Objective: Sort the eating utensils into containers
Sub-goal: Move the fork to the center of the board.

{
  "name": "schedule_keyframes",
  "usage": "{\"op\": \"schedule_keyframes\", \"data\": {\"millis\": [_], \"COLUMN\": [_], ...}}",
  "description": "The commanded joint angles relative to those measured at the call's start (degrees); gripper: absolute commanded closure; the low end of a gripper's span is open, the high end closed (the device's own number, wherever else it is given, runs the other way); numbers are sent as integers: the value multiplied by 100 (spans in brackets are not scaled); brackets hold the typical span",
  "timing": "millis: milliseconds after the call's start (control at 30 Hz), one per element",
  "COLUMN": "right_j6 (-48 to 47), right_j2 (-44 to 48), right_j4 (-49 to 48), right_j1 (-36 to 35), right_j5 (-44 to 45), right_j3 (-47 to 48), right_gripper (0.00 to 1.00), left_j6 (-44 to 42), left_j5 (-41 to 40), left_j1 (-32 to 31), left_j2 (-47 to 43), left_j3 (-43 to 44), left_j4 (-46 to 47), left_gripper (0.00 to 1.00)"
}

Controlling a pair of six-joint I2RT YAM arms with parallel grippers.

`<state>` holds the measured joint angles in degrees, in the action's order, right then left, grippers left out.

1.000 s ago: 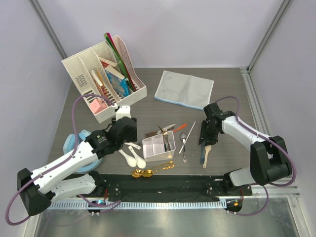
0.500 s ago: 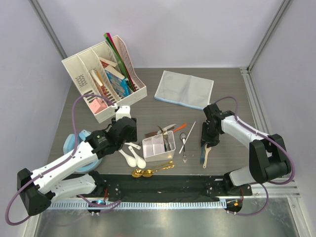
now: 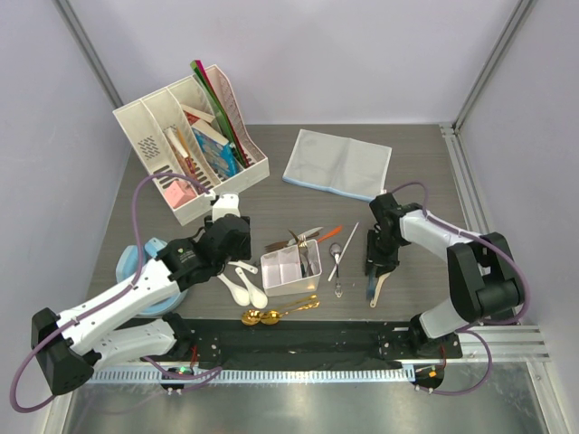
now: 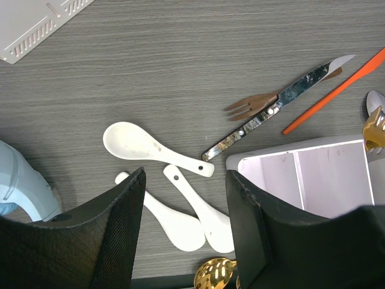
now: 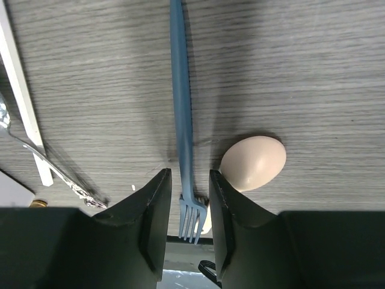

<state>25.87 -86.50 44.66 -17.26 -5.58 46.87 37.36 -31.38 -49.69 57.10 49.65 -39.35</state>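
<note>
One slotted white file rack point(image 3: 149, 136) stands far left on the counter point(image 3: 271, 194); we note print on the books point(image 3: 210, 145) in it, too small to read. A pale blue object point(image 3: 134, 262) is mostly hidden under the left arm.

The left tool point(image 4: 186, 174) hangs with jaws wide and holds nothing. Beyond its fingers point(image 4: 120, 229) we count three white soup spoons point(image 4: 150, 147). One points its bowl to the upper left of the wrist view. Two point their bowls to the lower right, one of them partly covered by a finger. Two gold spoons point(image 3: 267, 316) lie nearer the arm bases, bowls left, handles right.

The container point(image 3: 291, 268) sits at centre with silver cutlery point(image 3: 310, 260) in its right compartment; we cannot tell those pieces apart. Just beyond it lie a brown fork point(image 4: 252, 103), a silver knife point(image 4: 274, 108) and an orange-handled piece point(image 4: 335, 91), all slanting. A silver spoon point(image 3: 336, 262) and a white stick point(image 3: 344, 251) lie right of the box. A cloth point(image 3: 337, 163) lies flat at the far side.

The right tool point(image 5: 187, 174) stands with jaws narrow, either side of a blue fork point(image 5: 179, 90), a gap on each side, not gripping. We record the fork running straight up the wrist view, tines at the bottom, handle end cut off at the top. A wooden spoon point(image 5: 252, 162) shows its bowl just right of the tines; its handle is largely hidden.
</note>
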Motion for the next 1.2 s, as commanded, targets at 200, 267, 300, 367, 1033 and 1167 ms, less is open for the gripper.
{"op": "schedule_keyframes", "data": {"millis": [200, 267, 300, 367, 1033, 1167], "right_j6": [383, 559, 647, 945, 4600, 4892], "right_j2": [-279, -376, -385, -359, -123, -113], "right_j4": [-388, -467, -485, -633, -2418, -2489], "right_j1": [-15, -6, -6, -6, 574, 881], "right_j5": [-294, -355, -356, -391, 381, 1032], "right_j3": [-196, -205, -222, -240, -855, -645], "right_gripper": [87, 90, 91, 92, 91, 92], "left_j6": [113, 113, 122, 131, 87, 52], "left_j5": [-141, -167, -167, -211, -308, -317], "left_j1": [21, 30, 21, 21, 21, 21], "left_j2": [-164, -199, -217, -287, -498, -490], "left_j3": [-43, -52, -52, -61, -43, 27], "left_j4": [-28, -55, -72, -107, -292, -354], "left_gripper": [44, 44, 44, 44, 43, 43]}}
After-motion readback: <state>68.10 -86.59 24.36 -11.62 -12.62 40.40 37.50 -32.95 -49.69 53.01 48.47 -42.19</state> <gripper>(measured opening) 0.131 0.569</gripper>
